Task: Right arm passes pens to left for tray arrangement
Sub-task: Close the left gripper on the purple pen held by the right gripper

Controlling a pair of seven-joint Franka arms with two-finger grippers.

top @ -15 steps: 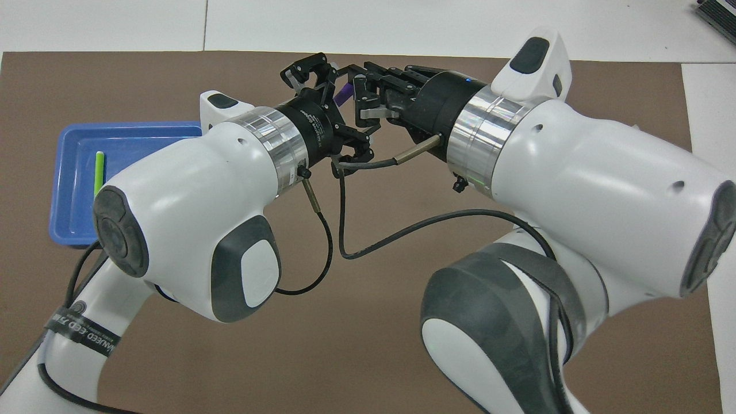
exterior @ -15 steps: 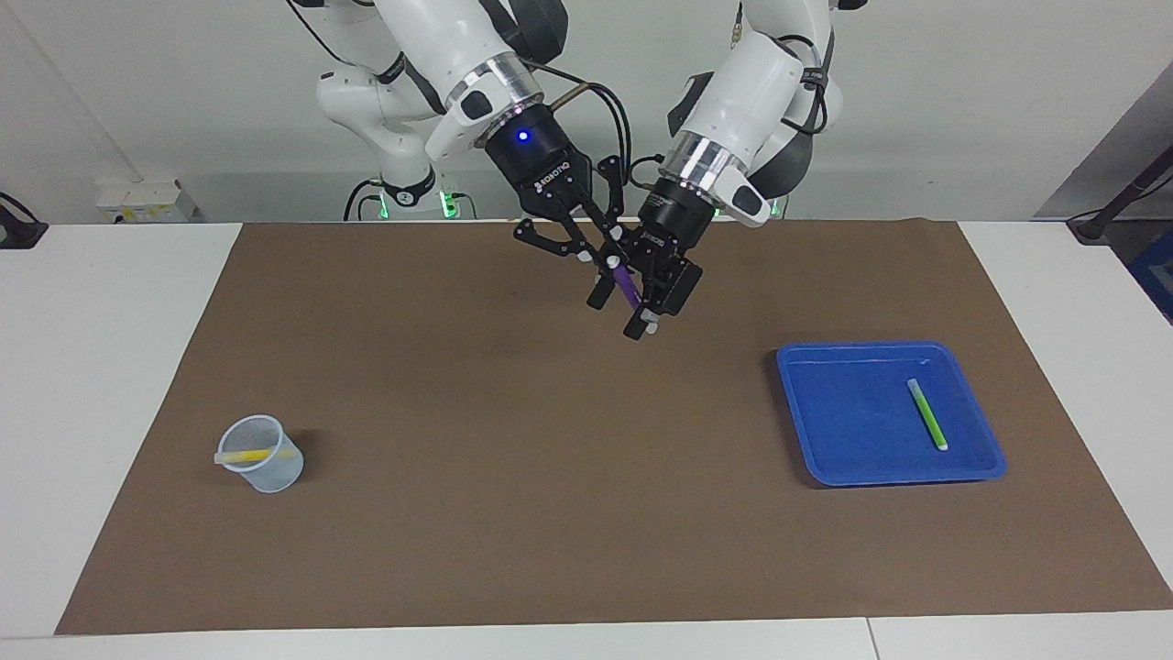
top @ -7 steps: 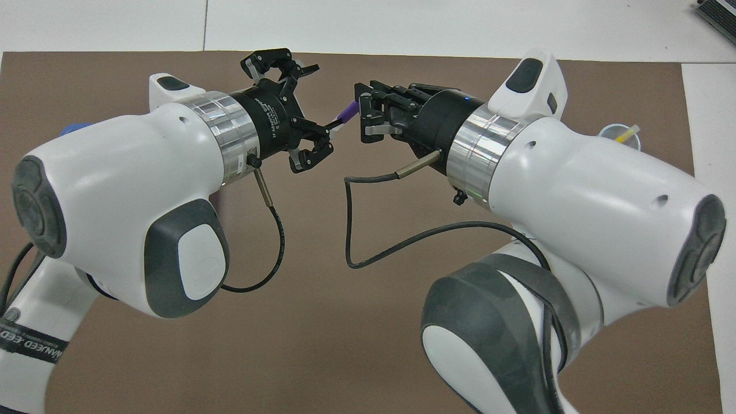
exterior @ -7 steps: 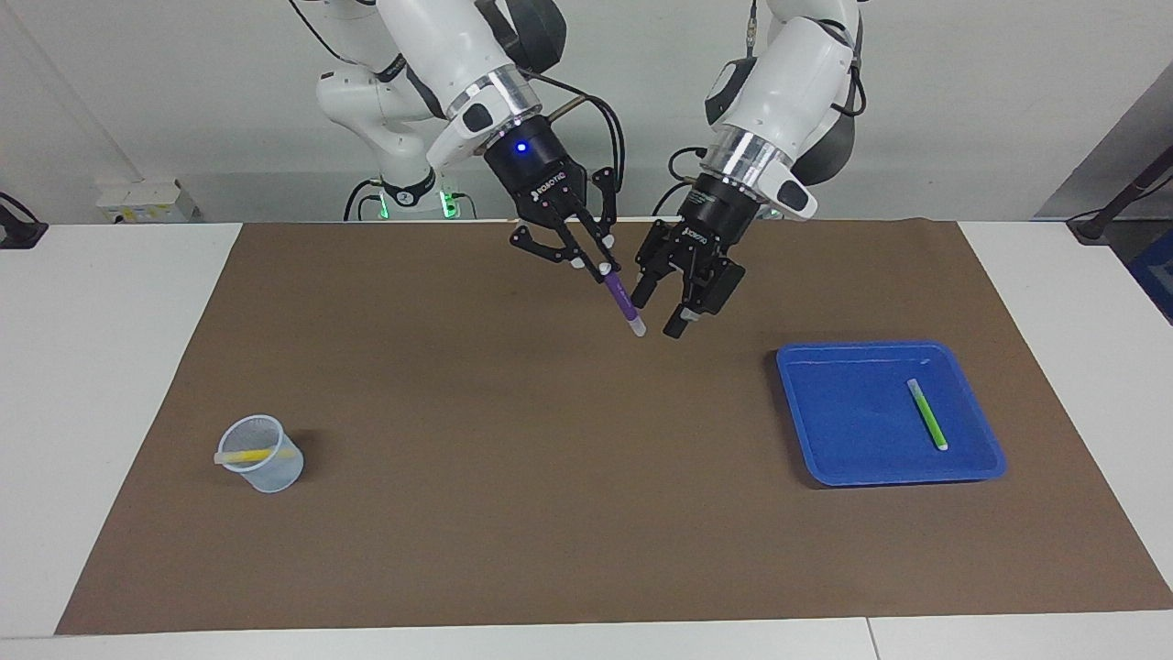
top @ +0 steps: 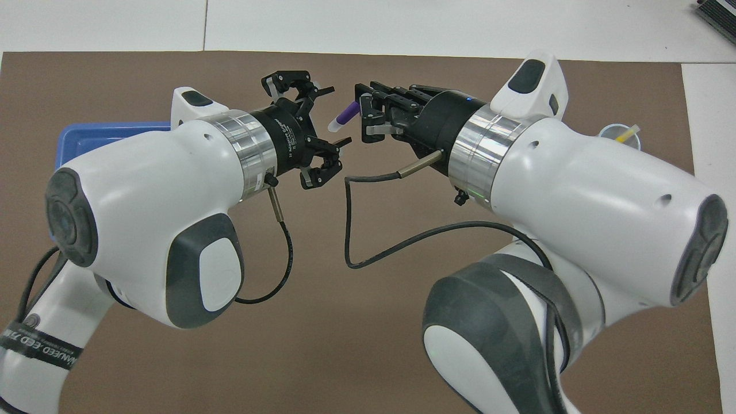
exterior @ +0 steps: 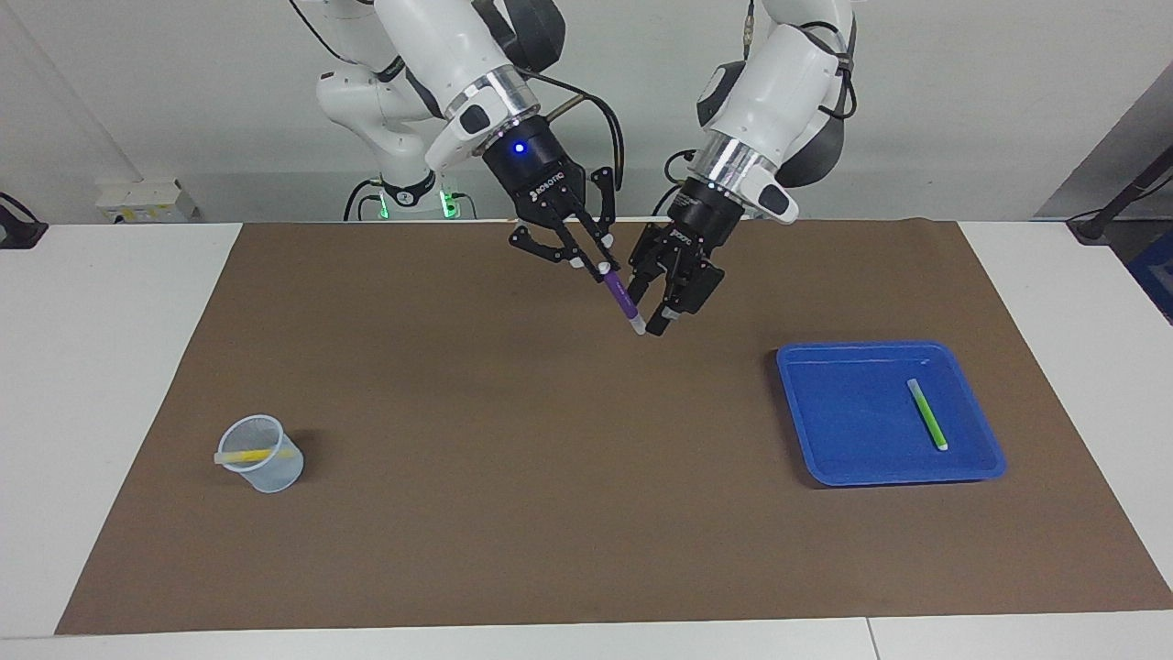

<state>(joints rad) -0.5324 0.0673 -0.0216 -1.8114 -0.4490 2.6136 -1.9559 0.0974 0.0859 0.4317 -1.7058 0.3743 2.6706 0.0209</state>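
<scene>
A brown mat (exterior: 550,477) covers the white bench (exterior: 110,367), with a pale wall at the robots' end. Over the middle of the mat, toward the robots, the right hand (exterior: 600,266) is clamped on the upper end of the purple pen (exterior: 621,298), which slants down with its pale tip lowest. The left hand (exterior: 652,307) hangs just beside the pen with its fingers spread apart, not gripping it. The blue tray (exterior: 825,458) sits toward the left arm's end and holds the green pen (exterior: 927,414). Toward the right arm's end, a translucent cup (exterior: 270,472) carries the yellow pen (exterior: 247,455), leaning on its rim.
</scene>
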